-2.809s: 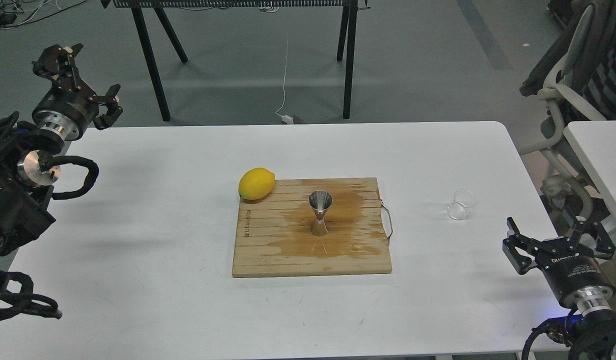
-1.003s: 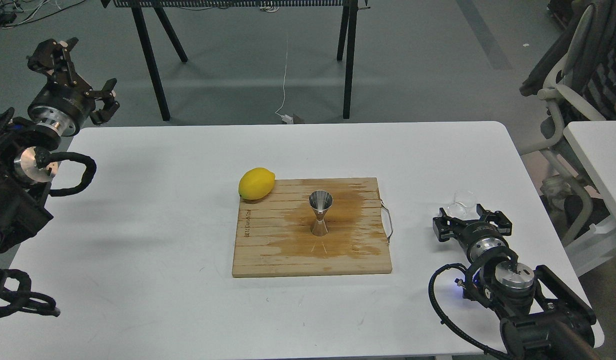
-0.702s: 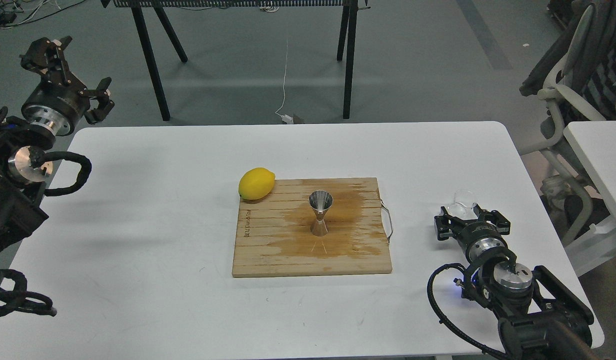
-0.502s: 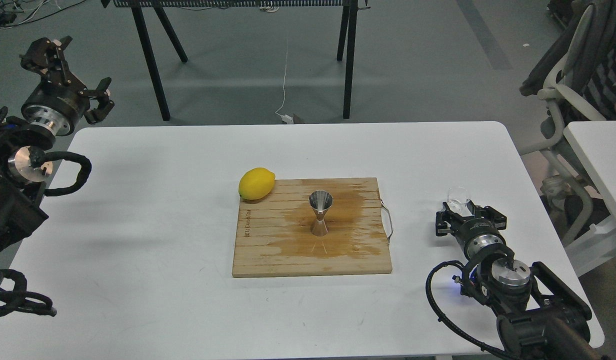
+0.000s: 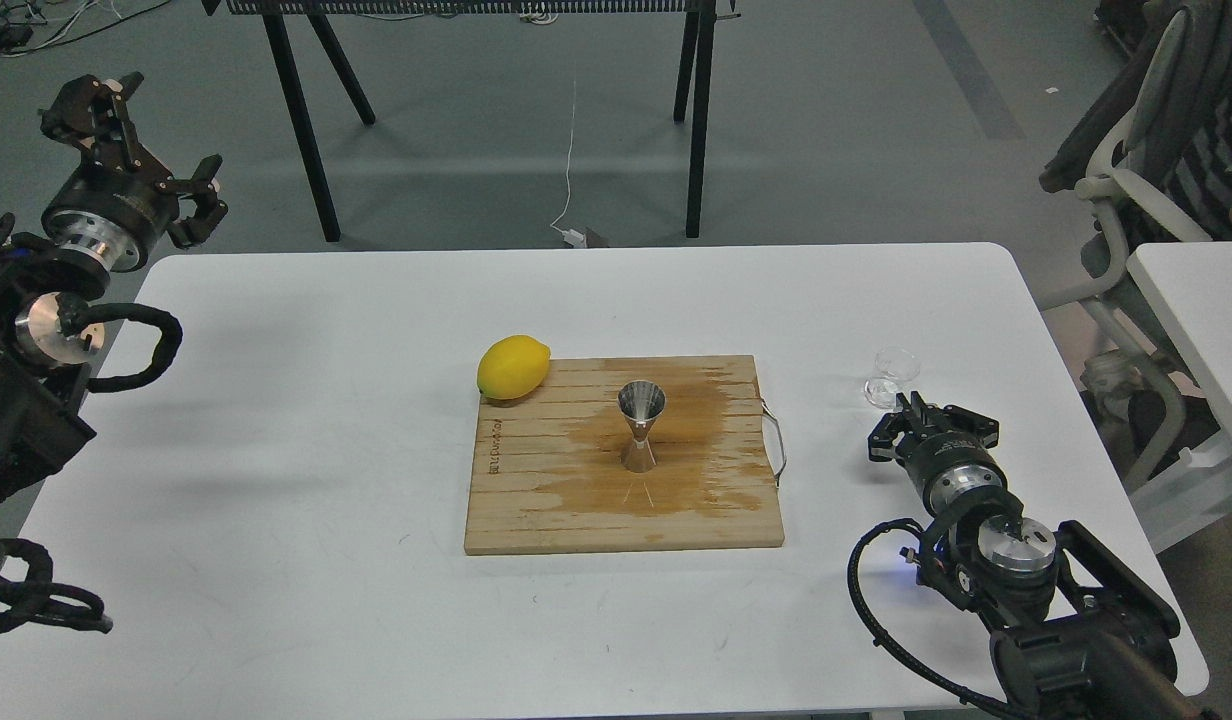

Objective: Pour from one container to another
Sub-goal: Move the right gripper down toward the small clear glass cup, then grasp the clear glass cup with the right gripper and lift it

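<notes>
Glass cup [image 5: 891,376] standing on the table [image 5: 276,420], well right of the cutting board [image 5: 536,500], just past the board's wire handle. Right end effector [image 5: 926,425] sits directly on the near side of the cup, fingers nearly closed, apparently just short of its base; exact contact too small to confirm. Jigger [image 5: 640,426] upright mid-board, so the carry runs leftward from the cup. Right arm far nearer. Left end effector [image 5: 136,140] spread, idle, well beyond the board's far-left side. Lemon [image 5: 513,367] at the board's far-left corner.

Two black arms are seen, each ringed with polished silver joint discs. Ribbed black cables are looped alongside them. A small blue light is lit on the right arm [image 5: 1016,560].
</notes>
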